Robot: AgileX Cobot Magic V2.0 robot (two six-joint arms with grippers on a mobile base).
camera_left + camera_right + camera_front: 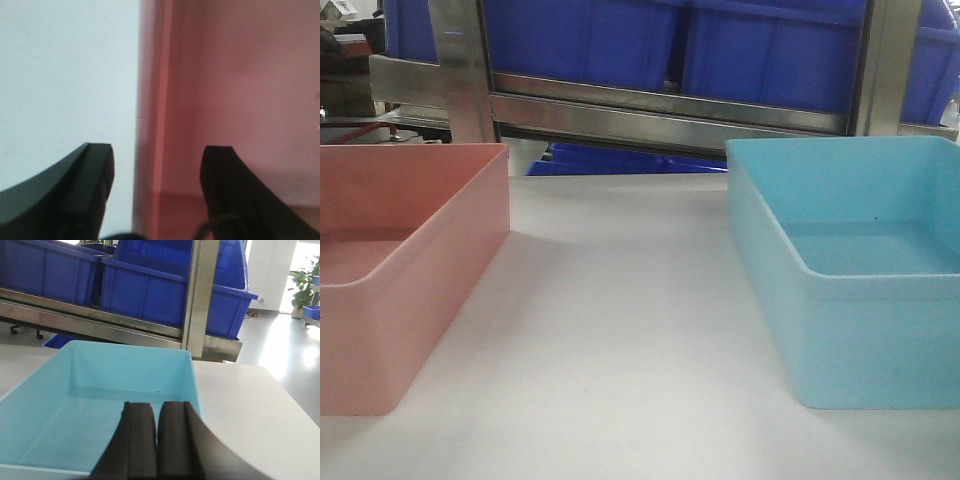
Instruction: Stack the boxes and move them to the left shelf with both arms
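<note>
The pink box (410, 300) stands on the table (620, 350), not yet stacked, with the blue box (860, 330) well apart to its right and the steel rack (670, 110) behind it. The left hand (156, 195) is partly open and empty, one finger outside the pink box's wall and one inside, seemingly set to pinch it. The right hand (157, 440), facing the blue box, has its fingers pressed together on nothing, so it looks unready to grip

The pink bin (410, 230) and blue bin (840, 310) are smooth matt plastic, the counter (620, 340) matt white, the rack rail (660, 108) brushed shiny metal.
</note>
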